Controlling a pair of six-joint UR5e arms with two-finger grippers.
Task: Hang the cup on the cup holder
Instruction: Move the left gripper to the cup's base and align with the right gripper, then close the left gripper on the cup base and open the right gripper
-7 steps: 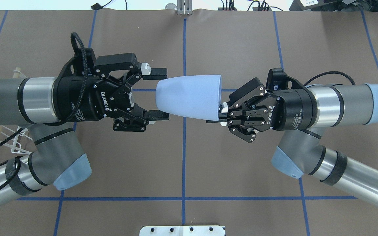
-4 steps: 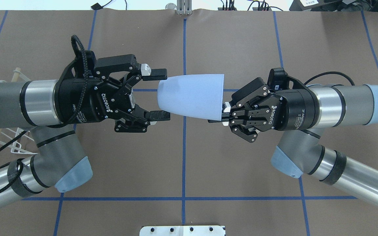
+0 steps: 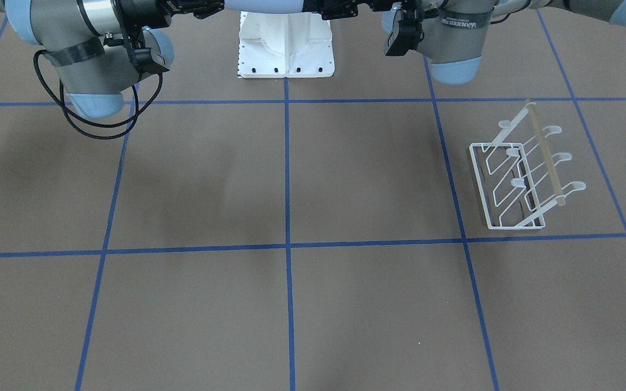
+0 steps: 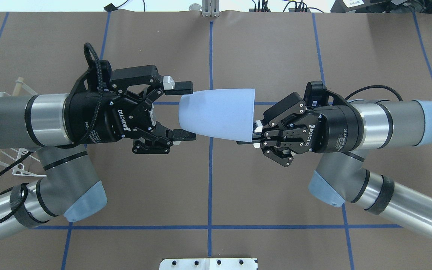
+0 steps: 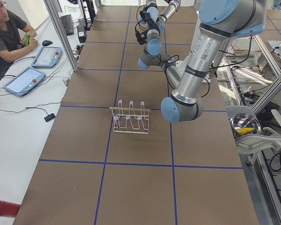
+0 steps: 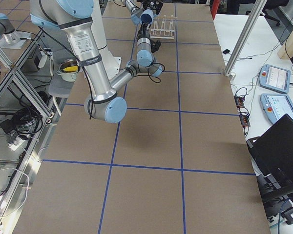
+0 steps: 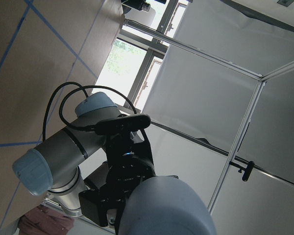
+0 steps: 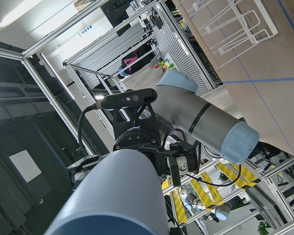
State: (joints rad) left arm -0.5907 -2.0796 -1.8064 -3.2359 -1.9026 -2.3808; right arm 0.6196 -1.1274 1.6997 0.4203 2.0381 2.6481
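**tapegrid:** Where's the cup (image 4: pixel 218 114) in the overhead view? Is anyone actually holding it?

**wristcam_fan:** Dead centre, a touch toward 12 o'clock, up in the air and lying on its side. The wide rim faces 3 o'clock and the narrow base faces 9. The right gripper (image 4: pixel 254 133) comes in from 3 o'clock, and its fingers are pinched together on the rim wall, down at about the rim's 6 o'clock.

**tapegrid:** And the left one?

**wristcam_fan:** The left gripper (image 4: pixel 193 112) reaches in from 9 o'clock with its fingers spread wide. One finger sits at 12 o'clock of the cup's base end and the other at 6, so they straddle it. They look really close to the plastic, but I honestly can't tell if either one touches.

**tapegrid:** The rack?

**wristcam_fan:** The cup holder (image 3: pixel 525 174) stands on the brown table (image 4: pixel 276 187), well apart from the cup. In the front-facing view it's out at 3 o'clock, with the wooden bar (image 3: pixel 546 157) running along the top and the white prongs sticking out. None of the prongs has anything on it. From overhead it's at about 8 o'clock, and you only catch a bit of wire poking out from under the left arm.
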